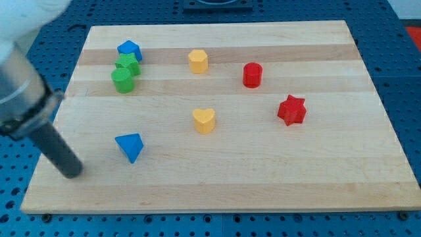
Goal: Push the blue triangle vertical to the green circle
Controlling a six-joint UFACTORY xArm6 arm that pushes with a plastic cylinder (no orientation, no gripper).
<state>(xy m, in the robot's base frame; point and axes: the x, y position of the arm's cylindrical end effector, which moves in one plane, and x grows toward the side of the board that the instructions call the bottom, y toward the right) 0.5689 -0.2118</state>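
Right now my tip (71,172) rests on the wooden board (276,181) near its left edge and not far above its bottom edge; it is a bare rod end, grasping nothing and touching no block. Just to the view's right of my tip and a little toward the top sits the blue triangle (129,146), apart from the tip with a strip of bare wood between them. Well toward the view's top from my tip, close to the board's left edge, stands the green circle (122,80), and pressed against it on its upper right is a second green block (127,64) whose shape I cannot make out; a blue pentagon-like block (129,49) sits just above that one, near the board's top edge. Farther to the right of my tip, around the board's middle, lies the yellow heart (204,120), and above it the yellow hexagon (198,60). Far to the right stand the red cylinder (252,74) and, lower, the red star (292,110). Bare wood lies between the blue triangle and the green circle, and the strip along the board's bottom edge to the right of my tip holds no blocks
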